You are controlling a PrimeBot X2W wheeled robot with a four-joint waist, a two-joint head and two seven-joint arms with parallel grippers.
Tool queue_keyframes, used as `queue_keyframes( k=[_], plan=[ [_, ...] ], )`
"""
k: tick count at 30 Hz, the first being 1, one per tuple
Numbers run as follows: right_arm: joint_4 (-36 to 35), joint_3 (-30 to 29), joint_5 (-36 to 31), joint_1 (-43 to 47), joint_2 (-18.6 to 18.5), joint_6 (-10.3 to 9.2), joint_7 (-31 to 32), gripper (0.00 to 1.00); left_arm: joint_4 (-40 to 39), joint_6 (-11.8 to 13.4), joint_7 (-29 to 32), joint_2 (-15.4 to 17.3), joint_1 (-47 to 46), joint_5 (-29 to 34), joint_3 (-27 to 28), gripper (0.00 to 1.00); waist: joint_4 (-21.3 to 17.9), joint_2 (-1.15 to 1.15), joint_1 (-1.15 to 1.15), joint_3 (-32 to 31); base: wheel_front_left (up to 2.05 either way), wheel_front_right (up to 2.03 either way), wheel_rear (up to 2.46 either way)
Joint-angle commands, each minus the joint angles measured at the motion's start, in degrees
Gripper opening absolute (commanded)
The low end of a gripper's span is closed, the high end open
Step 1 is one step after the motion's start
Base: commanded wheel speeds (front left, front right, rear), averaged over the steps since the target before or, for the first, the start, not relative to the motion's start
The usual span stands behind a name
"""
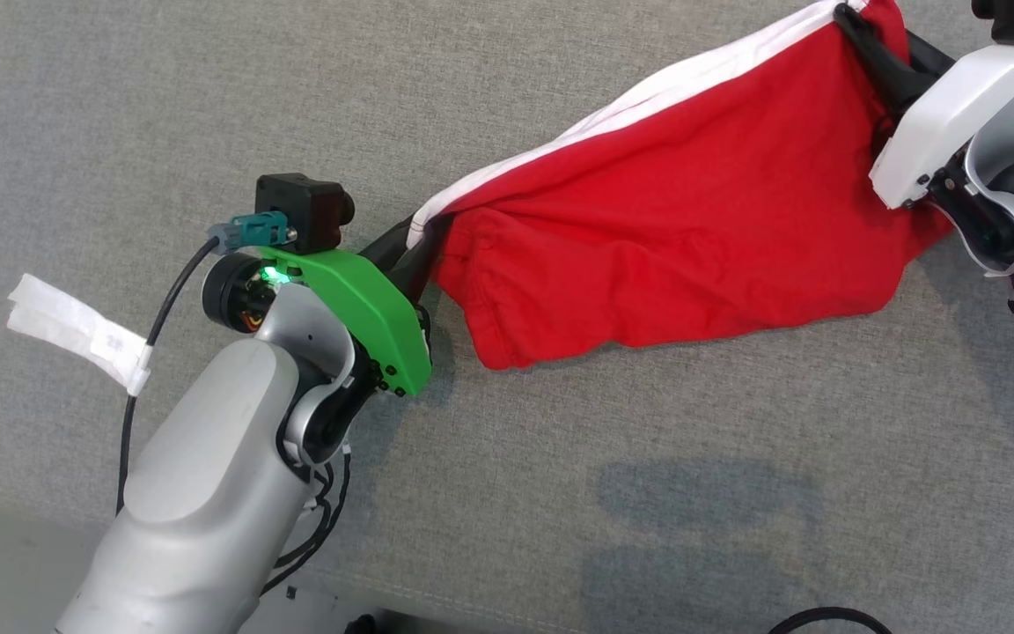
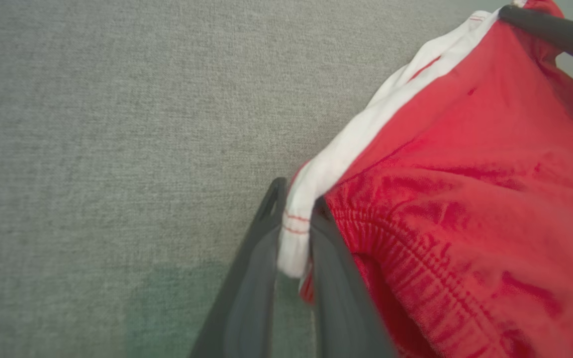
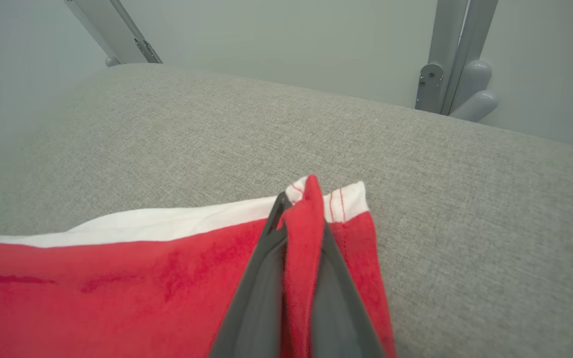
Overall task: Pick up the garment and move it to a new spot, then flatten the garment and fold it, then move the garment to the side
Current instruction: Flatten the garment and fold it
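A red garment (image 1: 674, 220) with a white side stripe hangs stretched between my two grippers above the grey table. My left gripper (image 1: 415, 251) is shut on its upper-left corner; the left wrist view shows the white stripe end (image 2: 296, 233) pinched between the dark fingers (image 2: 336, 288). At the upper right, my right gripper (image 1: 855, 26) is shut on the other corner, and in the right wrist view a red fold (image 3: 304, 233) stands clamped between its fingers (image 3: 261, 288). The garment's lower edge sags onto the table.
The grey fabric table (image 1: 560, 493) stretches all around. A white paper tag (image 1: 76, 330) hangs on my left arm's cable at the left. Metal frame legs (image 3: 458, 59) stand beyond the table's far edge in the right wrist view.
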Motion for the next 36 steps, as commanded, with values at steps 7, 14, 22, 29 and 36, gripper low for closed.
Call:
queue_keyframes(
  k=[7,14,22,29,36],
  plan=[
    [3.62,2.01,-0.04,-2.91,1.78,-0.01,-5.17,1.0,-0.15,0.63,-3.79,0.72,0.17,1.78,0.05,1.0,-1.61,0.69,0.0,-1.65,0.0,0.0,0.0],
    [5.73,3.02,-0.98,-0.34,2.17,-0.01,0.17,1.0,-9.87,7.82,-12.12,6.84,6.79,9.96,1.0,1.0,-3.98,0.69,0.0,-5.26,0.0,0.0,0.0],
    [6.65,2.51,-3.34,1.84,2.25,-0.01,7.85,1.0,-16.66,13.8,-19.0,7.01,14.8,14.52,0.12,1.0,-2.42,0.69,0.0,-4.03,0.0,0.0,0.0],
    [10.03,1.21,-4.67,4.05,4.05,0.0,15.4,1.0,-14.71,13.16,-23.19,4.76,16.19,15.71,-1.5,1.0,0.0,0.69,0.0,-3.21,0.0,0.0,0.0],
    [6.46,-0.6,1.2,8.42,6.21,0.2,21.58,0.0,-10.14,11.18,-25.53,3.07,18.33,16.6,-2.32,1.0,-1.49,0.69,0.0,-7.2,0.0,0.0,0.0]
  ],
)
